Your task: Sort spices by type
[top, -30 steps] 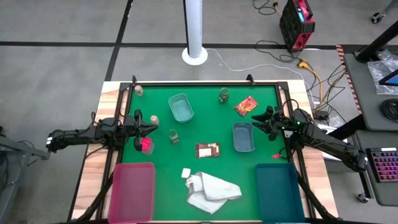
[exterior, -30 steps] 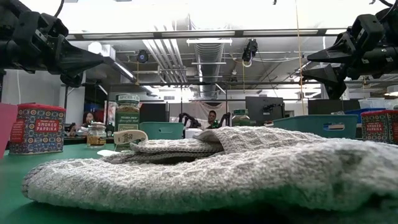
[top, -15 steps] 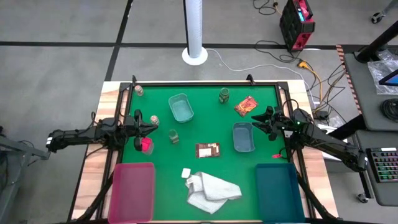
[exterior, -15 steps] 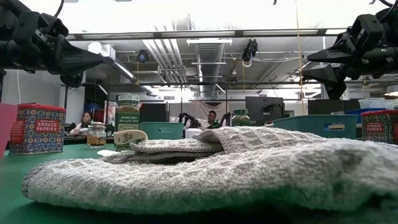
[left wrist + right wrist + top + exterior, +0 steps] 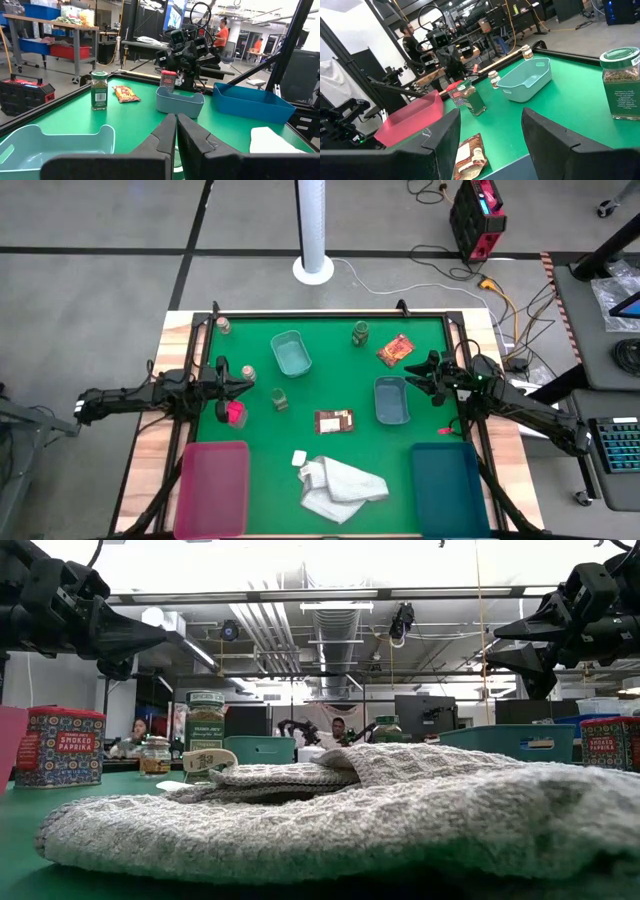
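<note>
The spices stand scattered on the green table: clear jars [image 5: 224, 325] [image 5: 248, 372], greenish jars [image 5: 360, 332] [image 5: 279, 399], a red block [image 5: 235, 413], a red-orange packet [image 5: 396, 350] and a brown packet [image 5: 334, 421]. Another red tin [image 5: 168, 80] stands below the right arm, behind a tray. My left gripper [image 5: 243, 387] hovers level at the table's left side, above the red block, fingers shut [image 5: 176, 127] on nothing. My right gripper [image 5: 416, 376] hovers level at the right side beside a pale tray [image 5: 391, 400], open [image 5: 490, 135] and with nothing between its fingers.
A white knitted cloth [image 5: 340, 485] lies near the front middle and fills the low view. A second pale tray [image 5: 291, 352] sits at the far middle. A pink bin [image 5: 213, 485] stands at the front left, a teal bin [image 5: 450, 490] at the front right.
</note>
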